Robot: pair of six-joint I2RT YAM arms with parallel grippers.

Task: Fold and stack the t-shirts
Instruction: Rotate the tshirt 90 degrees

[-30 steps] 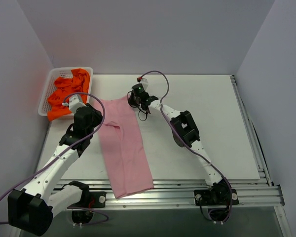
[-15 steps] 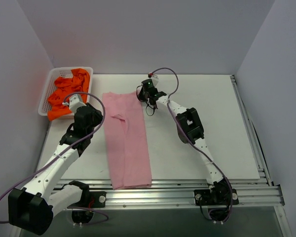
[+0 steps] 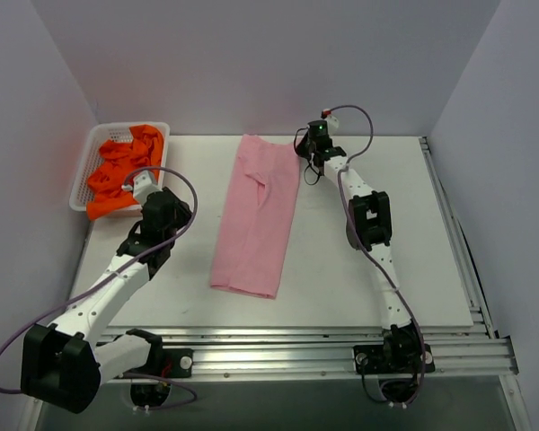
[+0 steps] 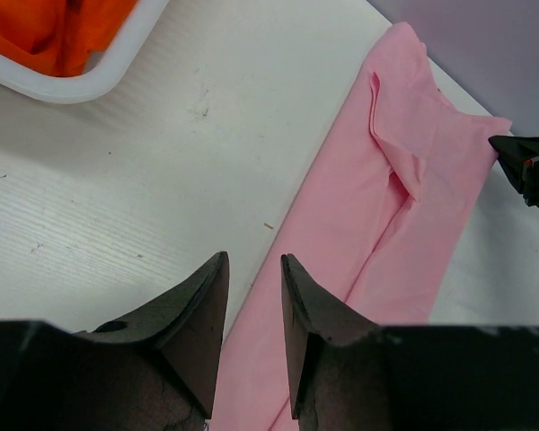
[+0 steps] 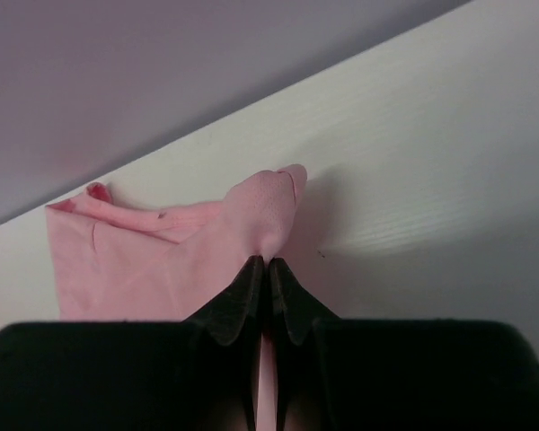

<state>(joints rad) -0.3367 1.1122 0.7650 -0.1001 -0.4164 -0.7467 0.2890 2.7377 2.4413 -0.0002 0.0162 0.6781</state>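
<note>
The pink t-shirt (image 3: 256, 215) lies on the table as a long narrow folded strip, running from the back edge toward the front. My right gripper (image 3: 311, 153) is shut on its far right corner, and the cloth (image 5: 153, 260) bunches at the closed fingertips (image 5: 268, 262). To the left of the shirt, my left gripper (image 3: 172, 215) hovers above the table, open and empty (image 4: 253, 258). The shirt's left edge (image 4: 386, 206) shows beneath it. Orange t-shirts (image 3: 121, 171) lie crumpled in the white basket (image 3: 90, 144) at the back left.
The basket's corner (image 4: 117, 67) with orange cloth (image 4: 63, 27) shows at the upper left of the left wrist view. The back wall rises just behind the right gripper. A metal rail (image 3: 341, 346) runs along the table's front edge.
The right gripper closed on the pink shirt's corner and pulled it back and to the right, off the front edge. The right arm stretched out. The left gripper stayed open and barely moved.
</note>
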